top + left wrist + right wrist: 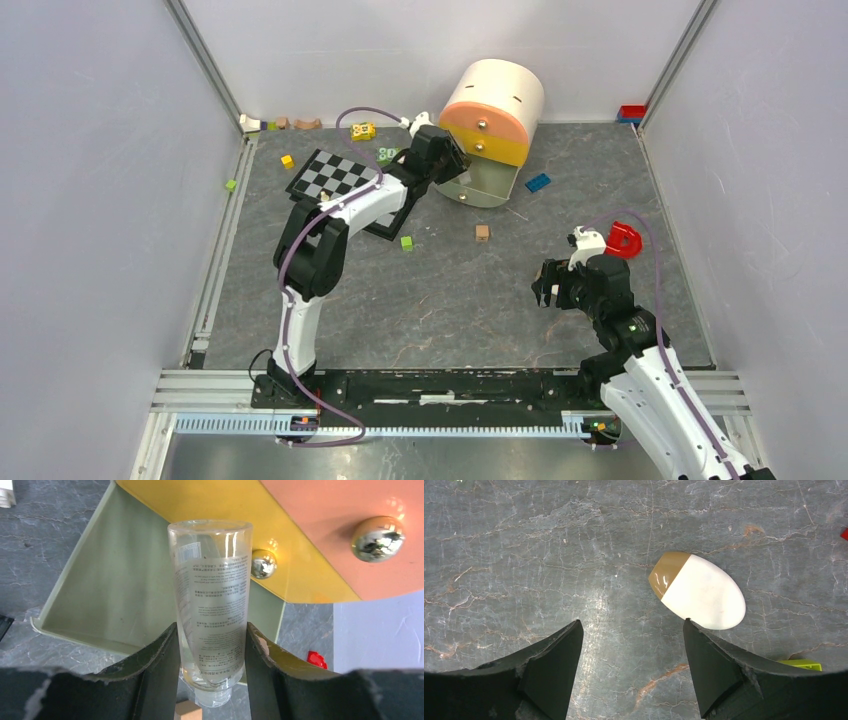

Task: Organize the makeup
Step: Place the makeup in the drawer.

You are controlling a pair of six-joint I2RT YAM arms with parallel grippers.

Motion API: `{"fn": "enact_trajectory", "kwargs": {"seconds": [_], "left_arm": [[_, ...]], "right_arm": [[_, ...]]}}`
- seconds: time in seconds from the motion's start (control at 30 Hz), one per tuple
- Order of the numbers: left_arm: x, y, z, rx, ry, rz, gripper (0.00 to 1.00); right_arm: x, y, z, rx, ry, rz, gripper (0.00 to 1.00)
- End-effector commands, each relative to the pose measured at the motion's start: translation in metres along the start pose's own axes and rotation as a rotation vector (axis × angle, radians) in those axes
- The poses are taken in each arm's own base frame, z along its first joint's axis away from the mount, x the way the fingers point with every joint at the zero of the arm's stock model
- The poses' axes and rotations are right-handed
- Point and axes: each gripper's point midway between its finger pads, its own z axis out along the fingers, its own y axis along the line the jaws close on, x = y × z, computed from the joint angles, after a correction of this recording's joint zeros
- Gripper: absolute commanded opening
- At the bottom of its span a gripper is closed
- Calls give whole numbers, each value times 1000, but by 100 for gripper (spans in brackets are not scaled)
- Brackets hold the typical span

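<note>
At the left of the bench (450, 300) a black-and-grey chessboard (335, 177) lies flat, with small toy bricks scattered round it, among them a yellow one (287, 161) and a green one (407, 243). The left arm reaches over the board to a round drawer unit (495, 95) at the back of the bench. The left claw (211, 632) is clamped on a clear tube (212, 580). Its two fingers (162, 652) press the tube's printed sides near the narrow neck end, and the flat end points away from the wrist. The tube hangs over the unit's pulled-out green drawer (100, 600), whose floor is bare where it shows. Whether the tube touches the drawer cannot be told. Above it the yellow drawer front (210, 500) and the peach drawer front (340, 510) are pushed in, each with a shiny round knob. A wooden cube (482, 232) and a blue brick (538, 182) lie apart on the bench in front of the unit. Further right, the right claw (631, 624) stands with its jaws wide apart and nothing between them, pointing down at the bench. A white egg-shaped bottle (704, 592) with a tan cap lies on its side, off-centre toward the finger at the right of the wrist view. That fingertip overlaps the bottle's edge, but contact cannot be confirmed. A red piece (625, 238) sits just beyond the right wrist.
</note>
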Motion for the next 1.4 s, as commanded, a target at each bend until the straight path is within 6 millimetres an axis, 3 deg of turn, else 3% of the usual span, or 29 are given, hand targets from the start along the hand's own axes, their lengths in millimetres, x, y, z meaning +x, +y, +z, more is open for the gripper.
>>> {"fn": "enact_trajectory", "kwargs": {"seconds": [0.0, 0.4, 0.63, 0.93, 1.37], "left_arm": [[-21, -4, 10, 24, -127, 6, 6], [-31, 18, 8, 0, -268, 158, 4], [-31, 21, 9, -14, -287, 227, 3], [-15, 16, 3, -16, -270, 381, 2], [7, 18, 3, -14, -231, 427, 2]], "right_arm": [[-18, 1, -6, 9, -48, 11, 80], [-15, 1, -6, 6, -39, 7, 80], [-15, 0, -7, 12, -37, 5, 80], [-13, 0, -6, 9, -31, 5, 80], [-12, 0, -6, 8, -30, 3, 80]]}}
